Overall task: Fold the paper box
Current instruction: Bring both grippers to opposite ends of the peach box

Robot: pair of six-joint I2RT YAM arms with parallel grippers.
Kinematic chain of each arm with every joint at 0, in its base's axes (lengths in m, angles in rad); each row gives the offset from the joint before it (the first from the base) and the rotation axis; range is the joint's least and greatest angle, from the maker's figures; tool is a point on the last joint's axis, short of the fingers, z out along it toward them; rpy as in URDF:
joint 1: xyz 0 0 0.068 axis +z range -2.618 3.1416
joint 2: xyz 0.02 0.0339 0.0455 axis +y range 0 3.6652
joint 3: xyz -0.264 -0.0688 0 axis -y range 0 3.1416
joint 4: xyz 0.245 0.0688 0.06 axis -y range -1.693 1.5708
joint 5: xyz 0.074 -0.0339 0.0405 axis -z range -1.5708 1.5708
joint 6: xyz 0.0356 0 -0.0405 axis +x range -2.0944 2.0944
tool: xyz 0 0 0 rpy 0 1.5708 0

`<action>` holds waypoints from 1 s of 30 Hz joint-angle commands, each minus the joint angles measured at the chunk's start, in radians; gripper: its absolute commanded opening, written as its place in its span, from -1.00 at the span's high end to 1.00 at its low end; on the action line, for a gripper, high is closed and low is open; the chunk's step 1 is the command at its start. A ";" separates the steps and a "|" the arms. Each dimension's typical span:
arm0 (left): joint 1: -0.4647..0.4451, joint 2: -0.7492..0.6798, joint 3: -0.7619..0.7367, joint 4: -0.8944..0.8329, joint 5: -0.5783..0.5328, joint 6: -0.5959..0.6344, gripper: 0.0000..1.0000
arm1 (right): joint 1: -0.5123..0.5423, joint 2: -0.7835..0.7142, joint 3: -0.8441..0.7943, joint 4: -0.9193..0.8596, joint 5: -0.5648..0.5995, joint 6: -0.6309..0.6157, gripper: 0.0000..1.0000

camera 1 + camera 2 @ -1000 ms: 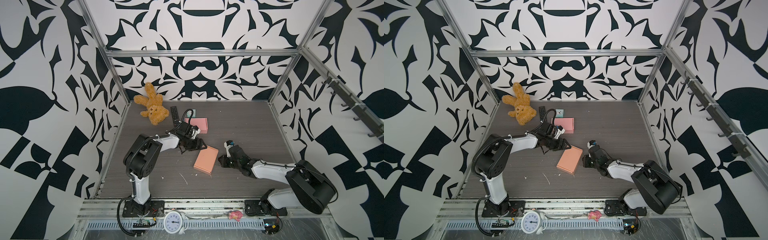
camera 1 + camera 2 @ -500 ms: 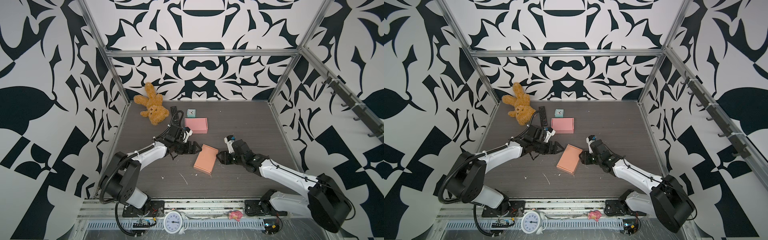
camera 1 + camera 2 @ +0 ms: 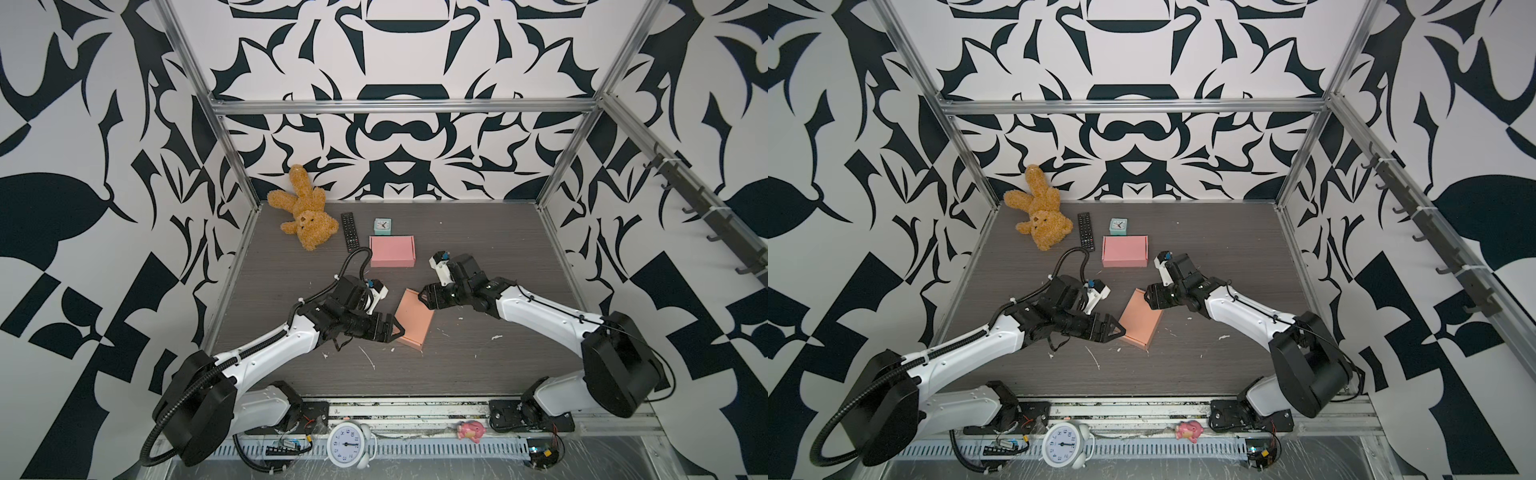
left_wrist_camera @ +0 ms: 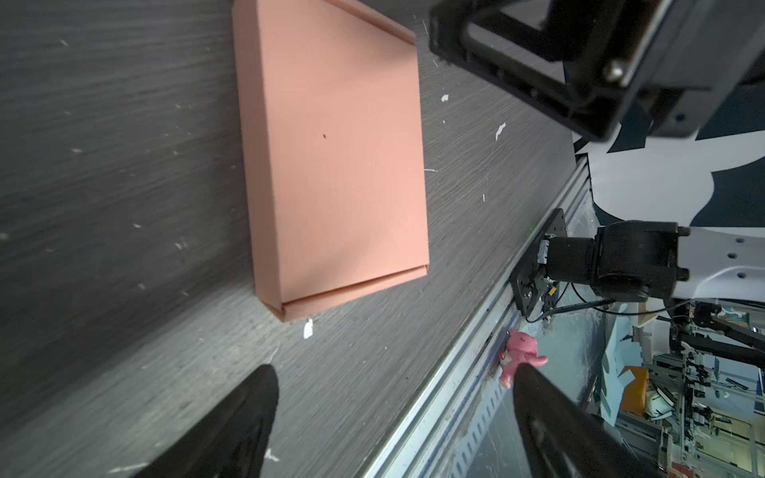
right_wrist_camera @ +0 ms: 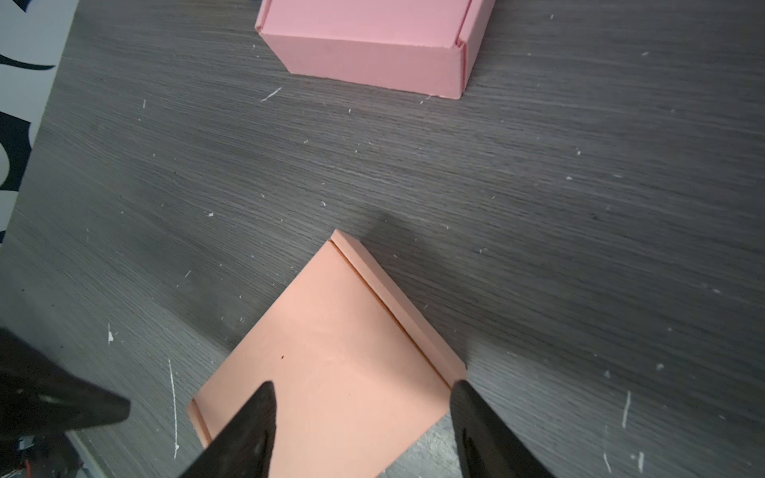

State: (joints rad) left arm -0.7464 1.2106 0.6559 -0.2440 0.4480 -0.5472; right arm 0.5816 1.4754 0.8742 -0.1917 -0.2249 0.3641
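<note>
While both jaws have spread wider, the peach box [image 3: 413,318] lies unmoved.

The dark wood-grain tabletop [image 3: 478,249] carries a flat salmon paper box [image 3: 413,318] near its middle, a pink box [image 3: 392,250] behind it, and a teddy bear [image 3: 305,216], remote [image 3: 349,230] and small teal clock [image 3: 382,226] toward the back, amid white scraps [image 3: 368,357]

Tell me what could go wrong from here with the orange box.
1. The orange box lies flat and loose on the table; neither hand grips it, so a push may slide it instead of folding it.
2. The open right hand hangs over a box corner; closing there may crease it.
3. The left hand faces it closely across the box; they may collide.
</note>
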 commanded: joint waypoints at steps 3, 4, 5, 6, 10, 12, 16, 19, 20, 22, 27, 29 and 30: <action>-0.074 0.015 -0.035 0.050 -0.063 -0.083 -0.83 | -0.024 0.039 0.082 -0.012 -0.046 -0.045 -0.42; -0.082 0.023 -0.039 0.064 -0.070 -0.090 -0.83 | -0.029 0.049 0.092 -0.012 -0.049 -0.051 -0.44; -0.089 0.031 -0.040 0.083 -0.071 -0.098 -0.84 | -0.032 0.061 0.100 -0.012 -0.055 -0.055 -0.46; -0.094 0.040 -0.041 0.097 -0.072 -0.103 -0.84 | -0.036 0.072 0.107 -0.012 -0.061 -0.059 -0.48; -0.116 0.095 -0.031 0.135 -0.085 -0.117 -0.86 | -0.044 0.116 0.123 0.000 -0.082 -0.063 -0.52; -0.122 0.109 -0.029 0.156 -0.091 -0.125 -0.86 | -0.044 0.132 0.124 0.010 -0.095 -0.061 -0.54; -0.122 0.132 -0.039 0.204 -0.106 -0.146 -0.87 | -0.046 0.160 0.129 0.026 -0.115 -0.060 -0.54; -0.122 0.146 -0.042 0.222 -0.121 -0.151 -0.86 | -0.046 0.171 0.128 0.031 -0.126 -0.057 -0.54; -0.122 0.150 -0.043 0.229 -0.125 -0.151 -0.86 | -0.046 0.173 0.128 0.032 -0.129 -0.058 -0.54; -0.122 0.157 -0.045 0.243 -0.127 -0.161 -0.86 | -0.045 0.180 0.125 0.034 -0.134 -0.057 -0.54; -0.120 0.171 -0.034 0.247 -0.150 -0.158 -0.86 | -0.046 0.193 0.115 0.043 -0.151 -0.053 -0.51; -0.119 0.178 -0.035 0.253 -0.157 -0.155 -0.86 | -0.046 0.198 0.110 0.046 -0.151 -0.051 -0.49; -0.117 0.180 -0.033 0.257 -0.153 -0.153 -0.86 | -0.046 0.198 0.106 0.049 -0.152 -0.051 -0.48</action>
State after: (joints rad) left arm -0.8642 1.3750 0.6235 -0.0143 0.3126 -0.6926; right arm 0.5373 1.6794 0.9680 -0.1726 -0.3595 0.3145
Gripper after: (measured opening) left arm 0.932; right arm 0.742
